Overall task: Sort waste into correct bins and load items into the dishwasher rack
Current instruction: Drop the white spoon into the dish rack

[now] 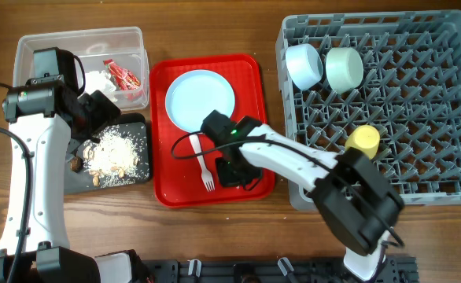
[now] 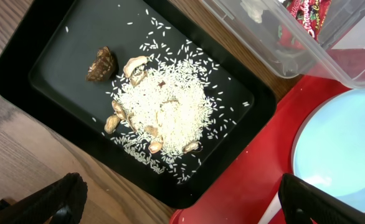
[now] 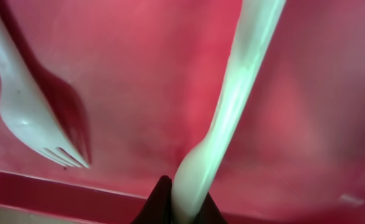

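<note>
My right gripper is low over the red tray and shut on the white spoon, pinching its bowl end. The white fork lies on the tray beside it and also shows in the right wrist view. The pale blue plate sits on the tray's far half. My left gripper is open and empty above the black tray, which holds the food scraps and a brown chunk. The clear tub holds the red wrapper and white tissue.
The grey dishwasher rack stands at the right with the blue bowl, green bowl and yellow cup in it. Bare wood lies in front of the trays.
</note>
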Motion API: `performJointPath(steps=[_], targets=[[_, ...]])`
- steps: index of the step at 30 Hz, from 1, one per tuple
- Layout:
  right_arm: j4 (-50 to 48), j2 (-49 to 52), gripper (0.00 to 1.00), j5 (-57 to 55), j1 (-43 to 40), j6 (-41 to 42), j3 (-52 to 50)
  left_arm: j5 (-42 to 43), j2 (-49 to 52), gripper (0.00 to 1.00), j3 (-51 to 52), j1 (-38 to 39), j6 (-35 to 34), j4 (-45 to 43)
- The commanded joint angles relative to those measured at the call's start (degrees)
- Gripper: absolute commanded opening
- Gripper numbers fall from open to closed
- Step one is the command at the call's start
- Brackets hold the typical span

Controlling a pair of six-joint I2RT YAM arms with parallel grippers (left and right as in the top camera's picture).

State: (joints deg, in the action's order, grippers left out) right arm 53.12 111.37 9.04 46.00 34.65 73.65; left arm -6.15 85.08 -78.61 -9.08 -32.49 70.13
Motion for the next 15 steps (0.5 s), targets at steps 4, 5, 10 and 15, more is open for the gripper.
performJointPath(steps=[4,5,10,15], targets=[[3.4,-19.0,0.04,-10.1,-10.5,-7.1,1.0,-0.5,-0.3,1.0,-0.2,-0.2,-0.6,0.0],[4.7,-20.9,0.04,-10.6,-12.7,-8.4,1.0,-0.5,-0.3,1.0,-0.2,-0.2,-0.6,0.0],[11.2,-22.3,0.04,-13.1,-20.6,-11.2,0.0,-0.5,-0.3,1.0,-0.2,-0.2,-0.6,0.0],[9.3,-22.3,0.04,-14.3,-22.4,-11.6,-6.6,-0.5,-0.3,1.0,-0.2,-0.2,-0.6,0.0]])
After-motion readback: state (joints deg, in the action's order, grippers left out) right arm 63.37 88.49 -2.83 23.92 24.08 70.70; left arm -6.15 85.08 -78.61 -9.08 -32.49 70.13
